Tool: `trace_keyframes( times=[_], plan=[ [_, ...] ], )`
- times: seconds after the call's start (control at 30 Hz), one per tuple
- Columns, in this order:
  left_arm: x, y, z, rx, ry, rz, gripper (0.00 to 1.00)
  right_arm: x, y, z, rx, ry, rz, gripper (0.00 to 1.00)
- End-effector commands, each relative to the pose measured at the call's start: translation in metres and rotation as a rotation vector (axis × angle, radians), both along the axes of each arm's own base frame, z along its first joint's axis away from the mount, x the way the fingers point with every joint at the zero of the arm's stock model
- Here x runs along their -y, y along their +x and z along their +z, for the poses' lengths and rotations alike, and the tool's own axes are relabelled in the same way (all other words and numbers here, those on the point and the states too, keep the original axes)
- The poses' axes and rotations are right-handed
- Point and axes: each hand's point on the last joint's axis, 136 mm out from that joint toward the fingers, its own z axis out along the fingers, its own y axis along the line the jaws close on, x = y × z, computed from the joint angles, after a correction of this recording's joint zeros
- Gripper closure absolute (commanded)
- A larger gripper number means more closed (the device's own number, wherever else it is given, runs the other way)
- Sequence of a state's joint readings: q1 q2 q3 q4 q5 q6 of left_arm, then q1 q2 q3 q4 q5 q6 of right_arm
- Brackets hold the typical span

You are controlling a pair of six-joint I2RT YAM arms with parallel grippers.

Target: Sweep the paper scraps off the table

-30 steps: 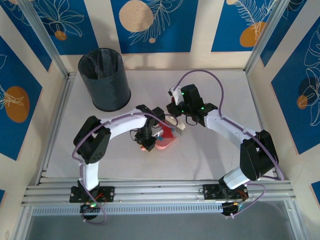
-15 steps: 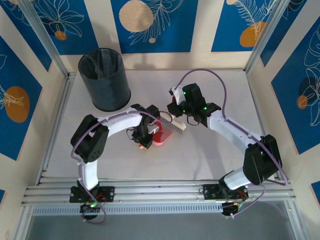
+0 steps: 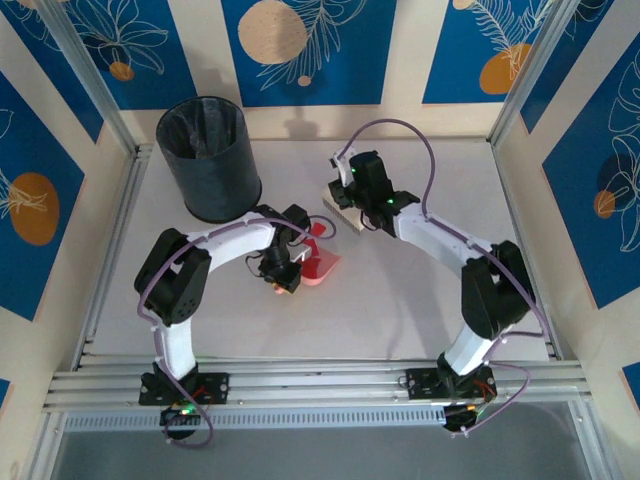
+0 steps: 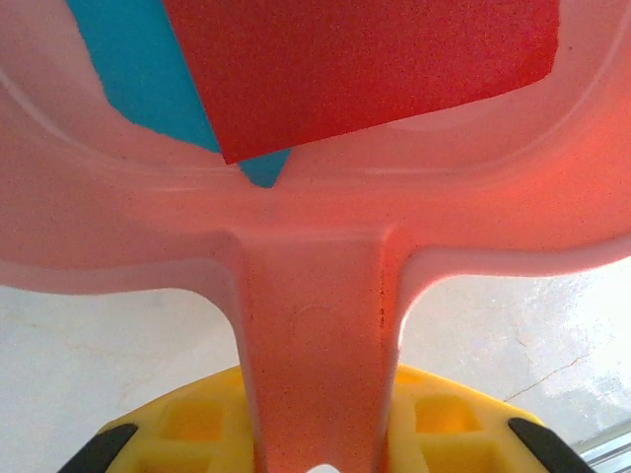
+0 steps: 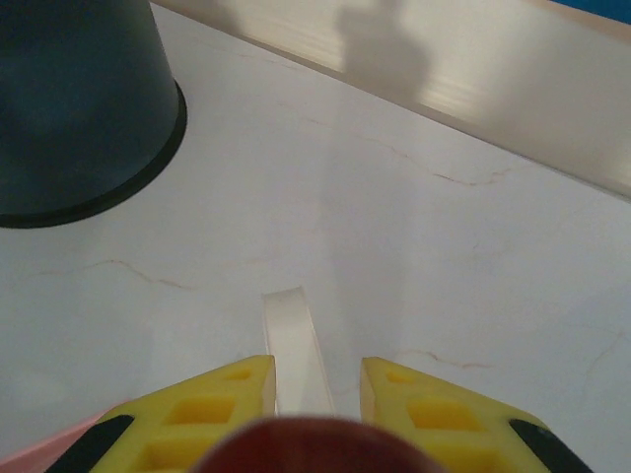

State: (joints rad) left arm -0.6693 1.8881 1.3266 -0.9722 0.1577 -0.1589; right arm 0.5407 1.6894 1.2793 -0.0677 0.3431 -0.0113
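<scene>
In the left wrist view a red paper scrap and a cyan one lie inside the pink dustpan. My left gripper is shut on the dustpan's handle. From above, the dustpan is near the middle of the white table, with the left gripper at its left end. My right gripper is shut on a beige brush, behind and apart from the dustpan. In the right wrist view the brush's red handle runs between the right gripper's yellow fingers.
A black bin lined with a bag stands at the back left of the table, just behind the left arm's wrist; its base is ahead-left of the right gripper. Aluminium rails edge the front and sides.
The right gripper has carried the brush away from the dustpan, toward the back. The left gripper has shifted the dustpan slightly left and toward the bin.
</scene>
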Motion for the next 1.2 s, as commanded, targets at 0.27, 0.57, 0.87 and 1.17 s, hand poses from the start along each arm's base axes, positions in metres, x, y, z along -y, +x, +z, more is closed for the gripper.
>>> trace_keyframes(
  times=[0.27, 0.57, 0.87, 1.17],
  plan=[
    [-0.005, -0.004, 0.001, -0.04, -0.016, 0.026, 1.0, -0.041, -0.001, -0.013, -0.023, -0.052, 0.178, 1.0],
    [-0.004, 0.0, 0.002, -0.037, -0.019, 0.028, 1.0, -0.052, -0.043, -0.025, -0.164, -0.012, 0.34, 1.0],
    [-0.002, 0.0, 0.006, -0.036, -0.033, 0.024, 1.0, -0.059, -0.075, -0.011, -0.208, 0.041, 0.437, 1.0],
    [-0.006, 0.006, 0.01, 0.012, -0.018, 0.021, 1.0, -0.047, -0.065, 0.007, -0.129, 0.019, 0.352, 1.0]
  ],
)
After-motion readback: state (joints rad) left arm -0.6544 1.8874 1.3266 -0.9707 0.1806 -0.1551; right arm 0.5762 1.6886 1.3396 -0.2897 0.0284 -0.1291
